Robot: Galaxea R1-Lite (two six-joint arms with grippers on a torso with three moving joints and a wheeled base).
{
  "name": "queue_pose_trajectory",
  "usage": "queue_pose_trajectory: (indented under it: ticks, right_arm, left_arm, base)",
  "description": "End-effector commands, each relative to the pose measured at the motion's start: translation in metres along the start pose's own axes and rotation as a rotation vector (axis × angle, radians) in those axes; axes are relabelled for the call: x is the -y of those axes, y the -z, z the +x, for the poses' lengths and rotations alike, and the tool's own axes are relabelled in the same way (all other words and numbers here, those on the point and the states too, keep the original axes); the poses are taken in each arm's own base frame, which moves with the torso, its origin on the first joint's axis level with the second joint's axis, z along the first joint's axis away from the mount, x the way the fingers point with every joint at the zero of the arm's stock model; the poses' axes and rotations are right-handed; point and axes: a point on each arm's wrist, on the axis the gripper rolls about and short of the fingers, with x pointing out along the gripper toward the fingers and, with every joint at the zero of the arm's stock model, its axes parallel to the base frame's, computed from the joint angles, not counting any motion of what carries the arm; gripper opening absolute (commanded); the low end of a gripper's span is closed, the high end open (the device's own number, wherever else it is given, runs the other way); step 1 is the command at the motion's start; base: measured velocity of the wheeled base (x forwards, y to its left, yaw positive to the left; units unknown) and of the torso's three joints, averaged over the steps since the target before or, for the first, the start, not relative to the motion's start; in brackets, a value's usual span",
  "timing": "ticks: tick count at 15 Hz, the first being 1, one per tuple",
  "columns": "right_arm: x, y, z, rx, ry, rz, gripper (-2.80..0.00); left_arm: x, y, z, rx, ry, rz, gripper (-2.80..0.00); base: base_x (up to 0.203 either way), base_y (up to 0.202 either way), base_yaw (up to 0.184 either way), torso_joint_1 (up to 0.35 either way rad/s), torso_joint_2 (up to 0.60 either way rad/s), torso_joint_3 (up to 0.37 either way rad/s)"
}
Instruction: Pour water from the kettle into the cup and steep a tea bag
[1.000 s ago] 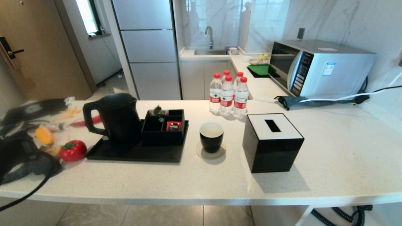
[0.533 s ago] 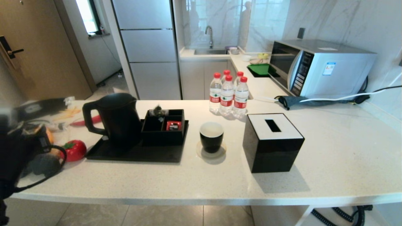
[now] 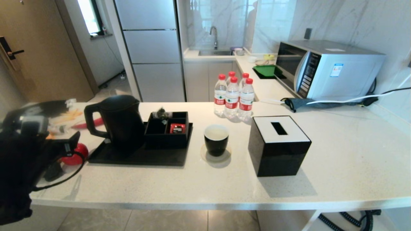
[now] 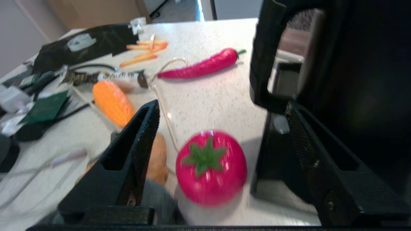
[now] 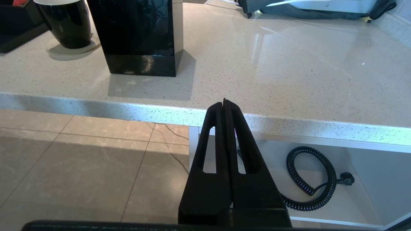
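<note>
left gripper point(image 4: 221, 112) hangs wide open and empty just left of the matte black electric kettle point(image 3: 117, 120), right gripper point(image 5: 224, 104) pinched shut holding nothing, well right of it

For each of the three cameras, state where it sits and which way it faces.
Head view: high on the robot, looking forward and down over the counter; the left arm shows at the left edge.
Left wrist view: behind the open left gripper, facing the kettle handle and a toy tomato.
Right wrist view: behind the shut right gripper, above the counter edge, facing the cup and tissue box.
Shared: head and left wrist views both show kettle and tomato.
</note>
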Motion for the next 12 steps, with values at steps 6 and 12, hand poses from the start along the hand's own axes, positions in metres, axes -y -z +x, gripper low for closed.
queue_pose_trajectory:
  ticks: [6, 12]
  right_arm:
    - [0.000, 0.000, 0.000, -0.001, -0.001, -0.001, -2.80]
    - [0.000, 0.000, 0.000, -0.001, -0.001, -0.001, -2.80]
  left_arm:
    - [-0.002, 0.012, 0.055, 0.089, -0.007, -0.010, 0.00]
    - [0.001, 0.019, 0.080, 0.123, 0.012, -0.022, 0.00]
  base:
    - [0.000, 0.000, 0.000, 0.000, 0.00, 0.000]
    - [0.000, 0.000, 0.000, 0.000, 0.00, 0.000]
